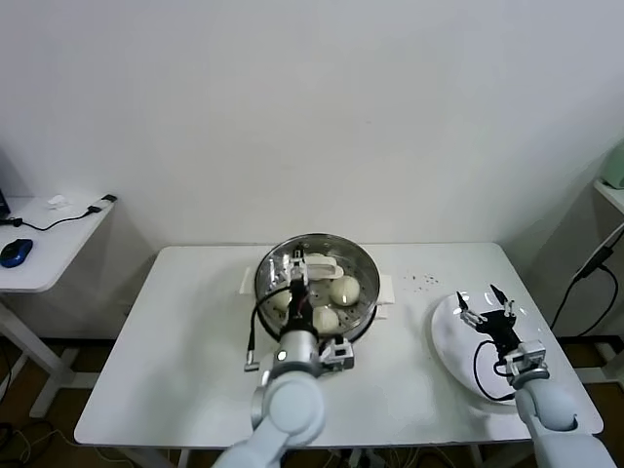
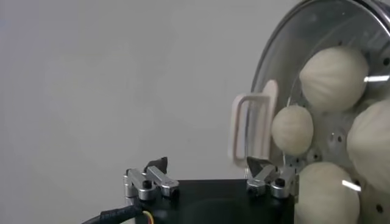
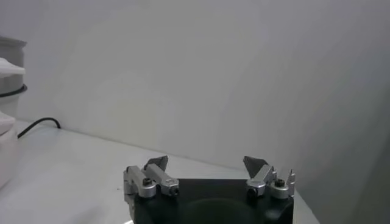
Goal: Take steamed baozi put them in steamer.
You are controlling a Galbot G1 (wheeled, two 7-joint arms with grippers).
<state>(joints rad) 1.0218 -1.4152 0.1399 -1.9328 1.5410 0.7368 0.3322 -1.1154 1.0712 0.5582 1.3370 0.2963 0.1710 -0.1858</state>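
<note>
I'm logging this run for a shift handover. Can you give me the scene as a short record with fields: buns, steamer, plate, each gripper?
buns: four in the left wrist view, all inside the steamer; one
steamer: steel pot at the table's middle, far side
plate: white, no buns visible on it, on the table's right side
left gripper: open, over the steamer, holding nothing
right gripper: open, over the plate, holding nothing
table: white

My right gripper [image 3: 207, 173] has its two fingers [image 3: 150, 178] spread wide apart, and nothing is between them. Under it lies the white table [image 3: 79, 170]. A black cable [image 3: 38, 125] runs over the table towards the steamer [image 3: 9, 91], which I see only at the edge
</note>
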